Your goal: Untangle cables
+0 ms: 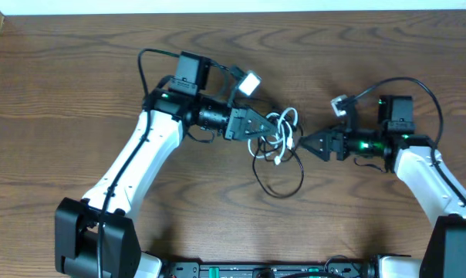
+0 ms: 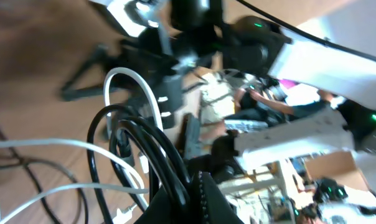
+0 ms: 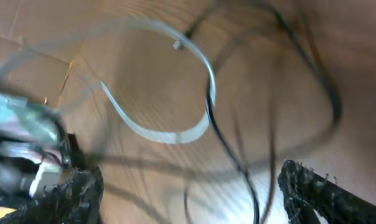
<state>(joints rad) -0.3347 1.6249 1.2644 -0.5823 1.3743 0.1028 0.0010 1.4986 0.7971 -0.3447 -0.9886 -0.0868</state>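
Left gripper [image 1: 264, 131] clamps the cables [image 1: 288, 130]; right gripper [image 1: 306, 144], jaws apart, points at them from just opposite

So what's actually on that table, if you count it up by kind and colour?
Robot arms: 2, the left arm and the right arm
White cables: 1
Black cables: at least 1; the tangle and blur hide whether there are more
Total: at least 4
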